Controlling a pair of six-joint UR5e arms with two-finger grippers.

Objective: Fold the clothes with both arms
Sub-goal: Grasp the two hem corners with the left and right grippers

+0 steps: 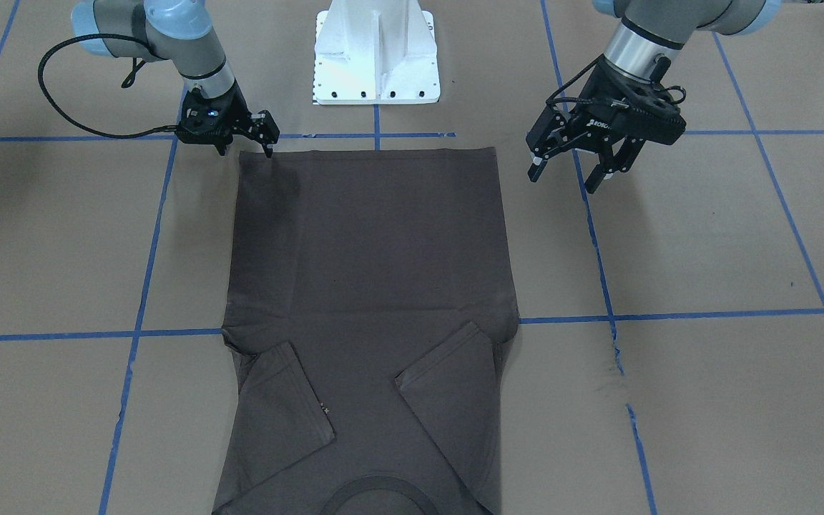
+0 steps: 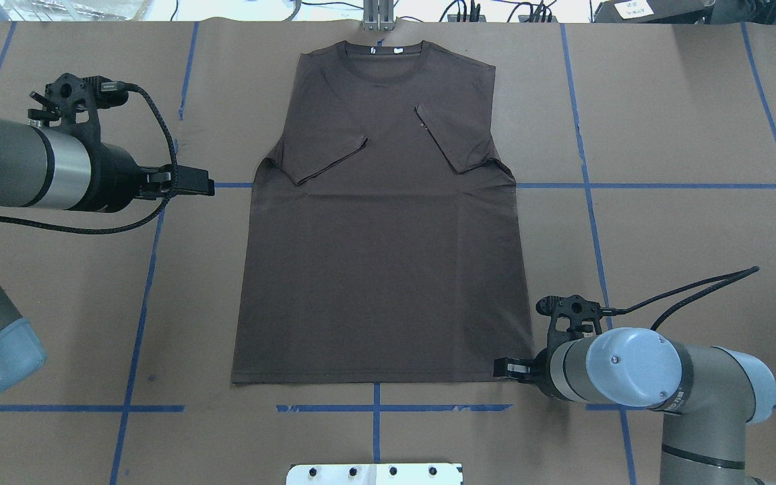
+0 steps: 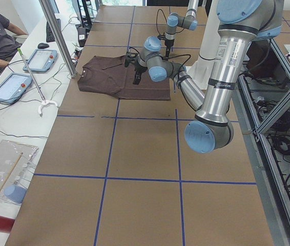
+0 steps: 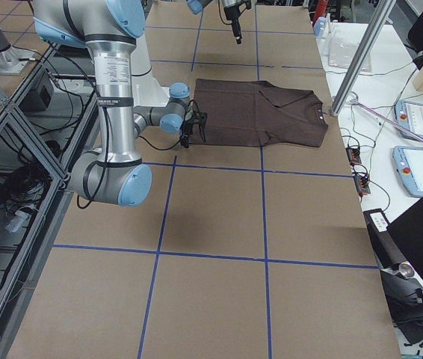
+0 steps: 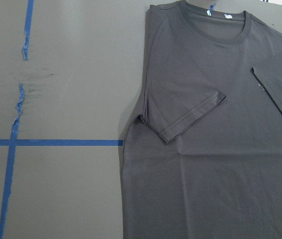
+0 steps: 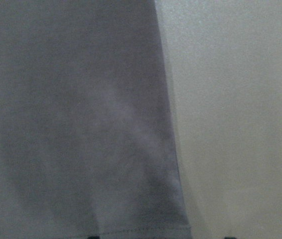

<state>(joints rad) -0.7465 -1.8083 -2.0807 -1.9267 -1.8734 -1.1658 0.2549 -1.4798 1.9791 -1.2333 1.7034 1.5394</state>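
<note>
Shirt lay flat | right gripper fingers apart at bottom corner | left gripper fingers apart, off to the side | best plan was pinching both corners together

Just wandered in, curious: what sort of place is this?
Likely a robotics test lab: a left arm and right arm flank a T-shirt on a table gridded with blue tape, control tablets beside it.

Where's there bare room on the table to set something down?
Bare paper lies either side of the T-shirt, widest beyond the blue tape lines. Crowded: the hem corner at the right gripper, and beside the left gripper.
</note>
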